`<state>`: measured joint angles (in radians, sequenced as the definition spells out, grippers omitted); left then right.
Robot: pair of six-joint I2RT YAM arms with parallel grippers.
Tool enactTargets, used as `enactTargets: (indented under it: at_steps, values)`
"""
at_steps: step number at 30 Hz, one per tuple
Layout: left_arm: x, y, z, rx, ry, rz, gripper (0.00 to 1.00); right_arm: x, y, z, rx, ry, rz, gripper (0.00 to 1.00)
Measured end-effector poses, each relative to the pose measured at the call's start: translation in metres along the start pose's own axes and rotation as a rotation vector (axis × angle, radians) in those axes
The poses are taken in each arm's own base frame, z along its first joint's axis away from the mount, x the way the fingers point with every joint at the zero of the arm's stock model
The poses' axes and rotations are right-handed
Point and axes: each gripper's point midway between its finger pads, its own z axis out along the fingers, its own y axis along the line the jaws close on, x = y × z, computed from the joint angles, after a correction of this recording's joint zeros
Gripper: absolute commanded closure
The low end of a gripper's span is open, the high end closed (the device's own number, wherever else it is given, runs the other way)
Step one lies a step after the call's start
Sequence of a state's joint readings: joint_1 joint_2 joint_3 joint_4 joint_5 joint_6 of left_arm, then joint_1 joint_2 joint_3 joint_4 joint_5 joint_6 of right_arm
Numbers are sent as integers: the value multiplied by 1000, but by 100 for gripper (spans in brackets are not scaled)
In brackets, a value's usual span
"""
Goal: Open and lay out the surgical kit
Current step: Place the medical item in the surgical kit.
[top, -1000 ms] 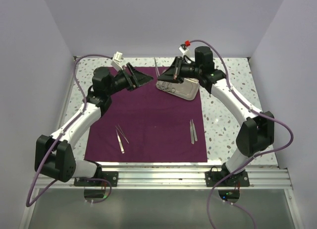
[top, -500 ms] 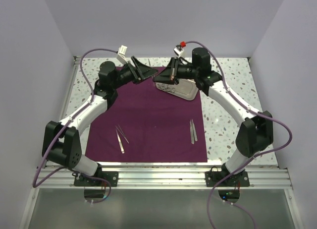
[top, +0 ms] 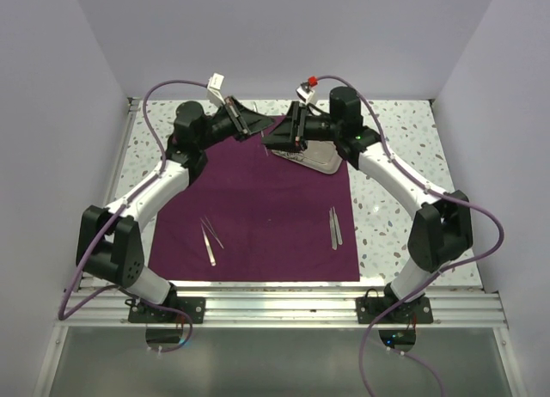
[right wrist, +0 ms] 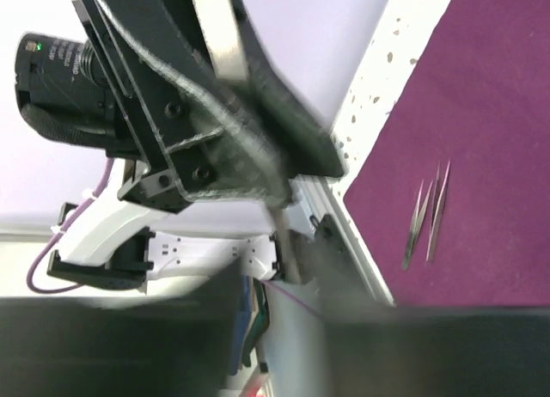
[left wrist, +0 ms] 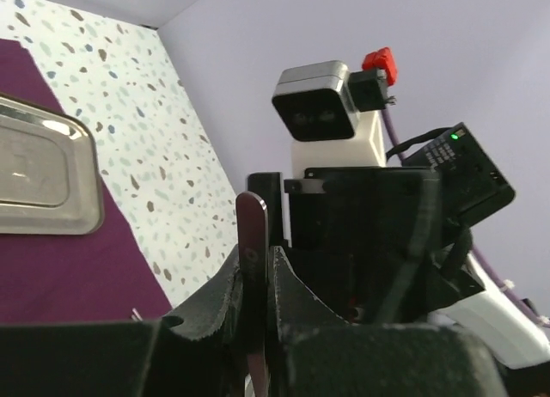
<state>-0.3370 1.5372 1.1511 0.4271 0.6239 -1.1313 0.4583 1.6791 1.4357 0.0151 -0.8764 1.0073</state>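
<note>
On the speckled white bench (top: 387, 199), boxed by pale lilac walls (top: 284, 36), the dark purple cloth wrap (top: 266, 208) lies spread flat, with the shiny rectangular steel tray (top: 320, 160) at its far edge. Above that edge the left hand (top: 256, 125) is clenched on a slim silver instrument (left wrist: 252, 234). The right hand (top: 277, 139), just beside it, is opening.

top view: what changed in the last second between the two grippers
The left gripper swung right, toward the right gripper, and closed on a slim silver tool between them. The right gripper edged left over the tray; it has let go. The cloth, the tray and the laid-out tweezers stayed put.
</note>
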Motion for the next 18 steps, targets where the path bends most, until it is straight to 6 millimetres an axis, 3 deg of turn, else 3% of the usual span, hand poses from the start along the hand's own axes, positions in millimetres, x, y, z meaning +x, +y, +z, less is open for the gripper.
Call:
enactTargets:
  at_steps: [1, 6, 9, 14, 18]
  values:
    - [0, 3, 0, -10, 0, 20, 100, 0, -1, 0, 2, 2, 5, 3]
    - [5, 37, -5, -186, 46, 94, 100, -6, -11, 0, 105, 7, -5, 1]
    - [11, 65, -20, -343, 80, 162, 100, -18, -20, -4, 195, -9, -48, 1]
    - [40, 134, -83, -716, 174, 231, 100, -37, -59, -31, 349, -45, -45, 2]
    - [97, 200, -159, -1024, 322, 183, 100, -51, -98, -53, 441, -72, 29, 2]
